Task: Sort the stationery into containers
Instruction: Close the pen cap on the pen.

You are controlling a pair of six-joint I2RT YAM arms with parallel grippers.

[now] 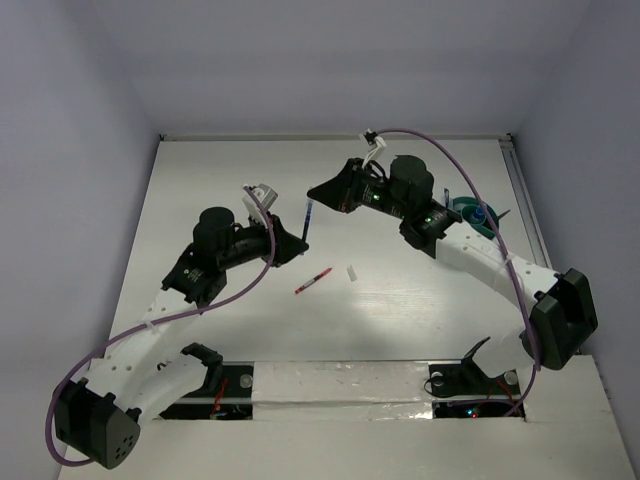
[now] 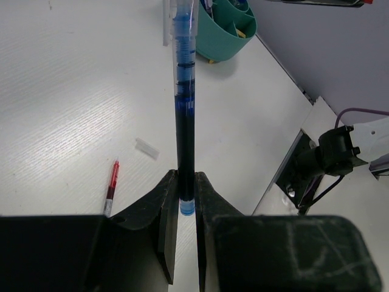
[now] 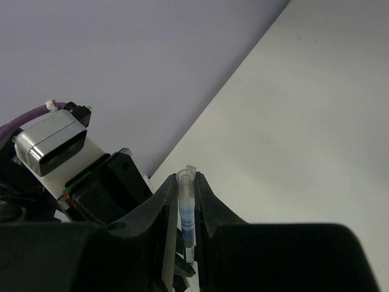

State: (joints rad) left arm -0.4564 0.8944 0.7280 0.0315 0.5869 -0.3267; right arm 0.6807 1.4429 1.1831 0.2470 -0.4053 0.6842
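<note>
A blue pen [image 1: 308, 218] with a clear cap hangs above the table's middle, held at both ends. My left gripper [image 2: 186, 182] is shut on the pen's [image 2: 184, 121] blue rear end. My right gripper [image 3: 186, 182] is shut on the clear cap end [image 3: 187, 204]. In the top view the left gripper [image 1: 298, 240] is just below and the right gripper [image 1: 318, 192] just above the pen. A red pen [image 1: 313, 281] and a small white eraser [image 1: 352, 272] lie on the table in front. The teal tub [image 1: 470, 212] stands at the right, partly hidden behind the right arm, with items inside.
In the left wrist view the teal tub [image 2: 228, 36] lies beyond the pen's tip, the red pen [image 2: 111, 185] and the eraser [image 2: 146, 148] to the left below. The table's right edge [image 1: 525, 215] runs close behind the tub. Grey walls enclose three sides.
</note>
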